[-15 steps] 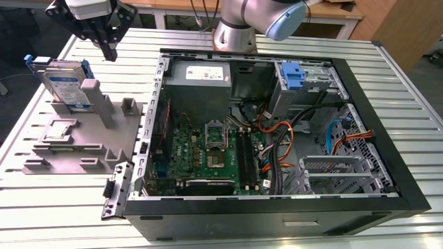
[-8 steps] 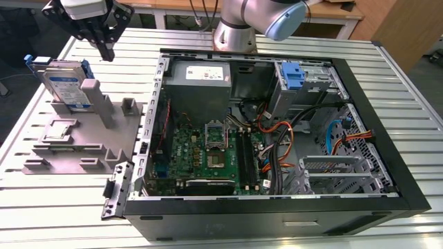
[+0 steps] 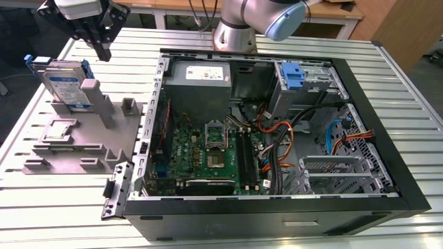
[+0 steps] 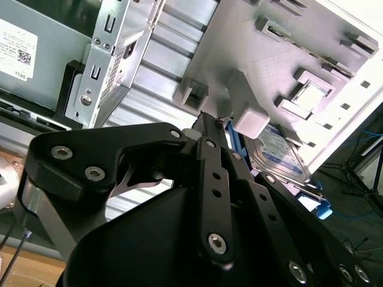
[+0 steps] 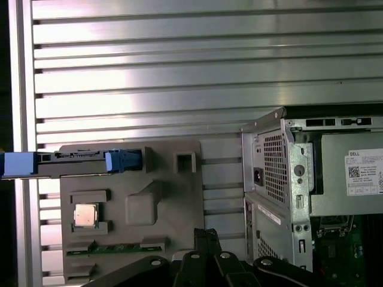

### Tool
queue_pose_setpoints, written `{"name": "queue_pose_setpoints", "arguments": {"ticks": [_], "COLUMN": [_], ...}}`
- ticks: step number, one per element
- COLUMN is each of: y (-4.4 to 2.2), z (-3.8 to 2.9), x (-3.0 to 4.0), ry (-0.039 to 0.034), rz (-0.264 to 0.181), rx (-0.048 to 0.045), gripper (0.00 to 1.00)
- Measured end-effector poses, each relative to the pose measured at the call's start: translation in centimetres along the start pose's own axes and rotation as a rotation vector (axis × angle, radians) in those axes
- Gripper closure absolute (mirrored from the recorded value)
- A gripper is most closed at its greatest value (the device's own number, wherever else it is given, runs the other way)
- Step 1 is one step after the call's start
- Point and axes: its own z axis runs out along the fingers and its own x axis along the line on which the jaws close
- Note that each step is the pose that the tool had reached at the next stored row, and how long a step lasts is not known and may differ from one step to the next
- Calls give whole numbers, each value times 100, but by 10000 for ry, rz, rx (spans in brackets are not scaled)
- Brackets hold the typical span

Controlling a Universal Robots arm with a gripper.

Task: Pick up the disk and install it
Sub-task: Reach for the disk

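The disk [image 3: 64,86] stands on edge in a slot at the far end of the grey holder block [image 3: 83,150], at the exterior view's left. Its white-and-blue label faces the camera and its blue carrier frame shows at the top. The first wrist view sees the disk [image 5: 72,162] edge-on, and the second wrist view catches the disk [image 4: 281,150] behind the fingers. My gripper [image 3: 104,56] hangs above the holder, just to the exterior view's right of the disk, apart from it. In both wrist views the gripper [image 5: 206,234] [image 4: 210,121] is shut with nothing in it.
An open computer case [image 3: 387,129] lies at the exterior view's right, with motherboard, cables, a power supply [image 3: 201,78] and an upright blue bracket [image 3: 293,77]. A small square silver chip [image 3: 61,129] sits on the holder block. The arm's base [image 3: 239,31] stands behind the case on the slatted metal table [image 3: 55,218].
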Motion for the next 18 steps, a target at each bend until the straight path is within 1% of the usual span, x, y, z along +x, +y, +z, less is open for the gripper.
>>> {"name": "queue_pose_setpoints", "arguments": {"ticks": [9, 18], "y": [-5, -9], "z": [0, 2], "x": [65, 113], "ry": [1, 0], "rz": [0, -1], "rx": [0, 0], "gripper": [90, 90]}}
